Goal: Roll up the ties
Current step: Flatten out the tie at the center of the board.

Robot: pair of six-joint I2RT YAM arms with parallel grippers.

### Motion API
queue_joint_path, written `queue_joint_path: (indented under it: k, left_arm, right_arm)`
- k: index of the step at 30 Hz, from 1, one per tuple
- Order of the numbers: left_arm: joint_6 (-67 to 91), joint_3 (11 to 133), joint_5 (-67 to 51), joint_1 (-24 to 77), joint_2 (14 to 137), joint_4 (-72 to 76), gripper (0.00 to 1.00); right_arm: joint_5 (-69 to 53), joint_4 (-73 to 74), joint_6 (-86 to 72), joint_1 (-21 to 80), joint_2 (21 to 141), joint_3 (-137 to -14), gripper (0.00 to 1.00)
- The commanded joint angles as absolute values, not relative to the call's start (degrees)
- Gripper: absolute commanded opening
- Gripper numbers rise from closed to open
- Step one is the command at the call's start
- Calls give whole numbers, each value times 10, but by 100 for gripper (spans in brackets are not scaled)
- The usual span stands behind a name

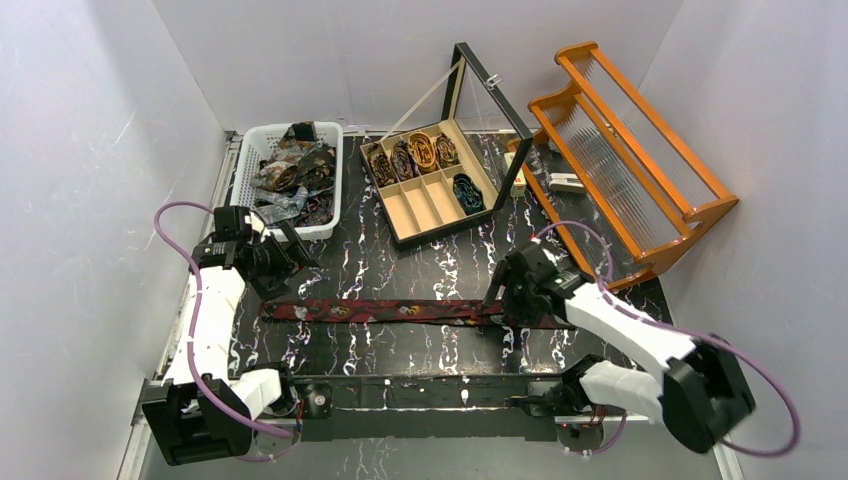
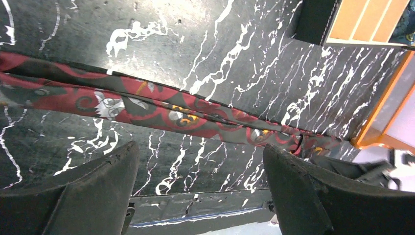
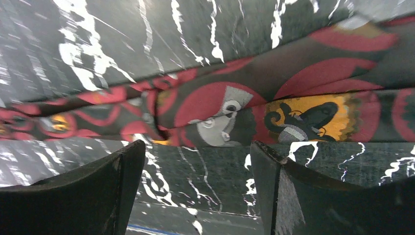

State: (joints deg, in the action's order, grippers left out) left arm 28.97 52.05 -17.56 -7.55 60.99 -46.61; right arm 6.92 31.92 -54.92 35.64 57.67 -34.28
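One of the ties (image 1: 400,310), dark red with gold and grey figures, lies flat in a long strip across the black marbled table (image 1: 400,260). My left gripper (image 1: 297,268) hovers just behind its left end, open and empty. My right gripper (image 1: 497,305) is over the strip near its right end, also open. The left wrist view shows the tie (image 2: 161,107) running beyond both fingers (image 2: 83,191), with bare table in the gap of the gripper (image 2: 200,152). In the right wrist view the tie (image 3: 220,112) lies just past the gripper (image 3: 195,147).
A white basket (image 1: 262,140) of loose ties stands at the back left. Behind the middle is an open divided box (image 1: 425,205) holding several rolled ties (image 1: 412,155). An orange wooden rack (image 1: 640,150) fills the back right. White walls close in on both sides.
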Motion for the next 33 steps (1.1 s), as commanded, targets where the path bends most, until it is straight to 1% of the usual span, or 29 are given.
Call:
queue_joint_path:
  k: [1,3,6,10,17,20,22,24,28,31,33]
  left_arm:
    - [294,494,-235,-68,594,-451,95]
    - [293,489,-229,-55,587,-448,98]
    - [301,476,-228,-33,584,-439,98]
    - [317,463,-213,22,591,-432,98]
    - [350,445,-198,73,571,-423,98]
    - [352,441,-198,83,564,-423,98]
    - [352,436,-205,87,561,-423,98]
    - [346,433,-214,91,561,-423,98]
    - [330,428,-227,96,564,-417,98]
    - [323,425,-234,99,575,-406,98]
    - [320,425,-236,102,584,-402,98]
  right_arm:
    - [-17,281,-502,356,660,-347,85]
    - [-7,257,-486,356,684,-343,86]
    - [-9,218,-452,354,726,-349,88]
    - [-19,185,-384,354,797,-380,90]
    - [-31,129,-249,354,911,-464,92]
    - [-6,170,-225,352,947,-534,92]
    - [-20,198,-222,352,938,-558,91]
    - [-29,205,-231,352,902,-563,92]
    - [21,216,-258,329,851,-560,93]
    - [58,219,-283,306,855,-569,90]
    - [72,213,-301,287,871,-573,84]
